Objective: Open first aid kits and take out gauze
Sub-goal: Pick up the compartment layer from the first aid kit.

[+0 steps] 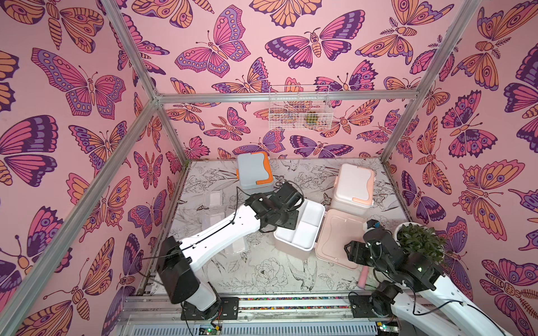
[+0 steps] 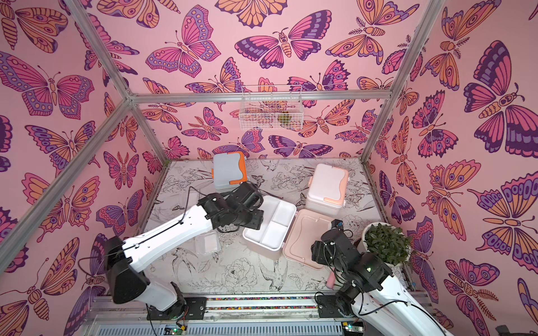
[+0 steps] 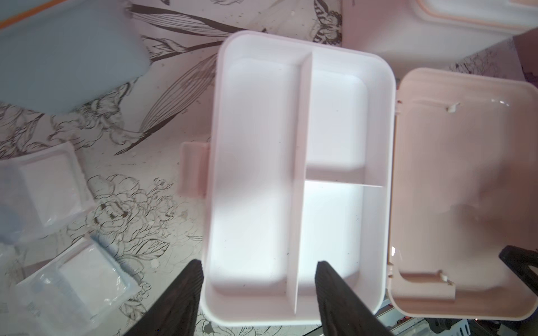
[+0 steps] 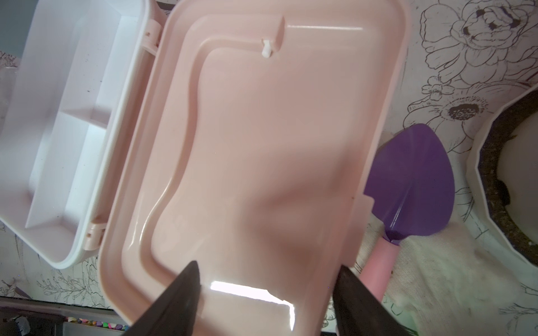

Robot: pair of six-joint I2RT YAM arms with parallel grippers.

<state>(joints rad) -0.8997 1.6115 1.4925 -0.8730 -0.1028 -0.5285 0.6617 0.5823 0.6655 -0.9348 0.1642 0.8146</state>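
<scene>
Hovering above the near rim of the open pink kit (image 1: pixel 294 247), the left tool (image 3: pixel 257 263) is spread and carries nothing. The right tool (image 4: pixel 267 264), likewise spread and empty, hangs over the pink lid (image 4: pixel 262 145), which lies folded flat on the worktop (image 1: pixel 262 273) on the right arm's side of the box. The box's long axis runs roughly front to back, and all three compartments of its white tray show bare. The gauze (image 3: pixel 78 279) lies outside the box: clear packets with white pads rest flat on the worktop on the left arm's side of the pink kit, near it and apart from both tools. A second packet (image 3: pixel 49 186) is distinct in the left wrist view. Two kits stand closed toward the back: the blue kit (image 1: pixel 254 171) just beyond the left tool, and the white kit (image 1: pixel 353 186) just behind the flat lid. Judged from this layout, the pink kit is not done and its white tray comes next, not a closed kit. The blue one is nearer the left arm, while the white one lies ahead of the right tool, past the lid. The left face of either carries the catch. A purple trowel (image 4: pixel 413 180) lies just beside the lid's outer edge.
</scene>
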